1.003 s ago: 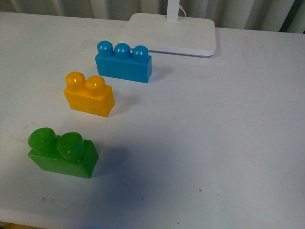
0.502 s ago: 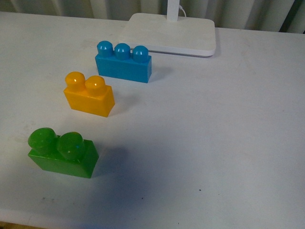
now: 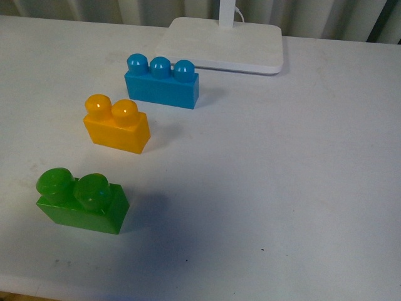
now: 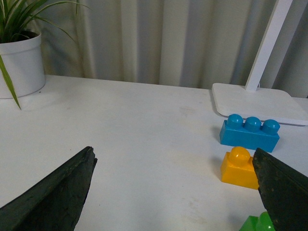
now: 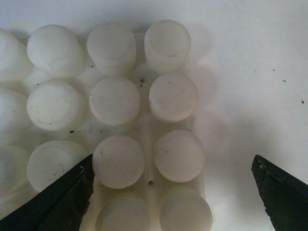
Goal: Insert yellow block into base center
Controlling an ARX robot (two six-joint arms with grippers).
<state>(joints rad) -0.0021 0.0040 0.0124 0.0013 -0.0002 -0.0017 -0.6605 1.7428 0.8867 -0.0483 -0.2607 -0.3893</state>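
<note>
The yellow block stands on the white table between a blue and a green brick; neither gripper shows in the front view. In the left wrist view the yellow block sits close to one dark finger of my left gripper, which is open with only bare table between its fingers. The base, a white plate of round studs, fills much of the right wrist view. My right gripper hangs open right above its edge, one finger over the studs, the other over the table. The base is out of the front view.
A blue three-stud brick stands behind the yellow block and a green two-stud brick in front of it. A smooth white lamp foot with a post is at the back. A white plant pot stands far off.
</note>
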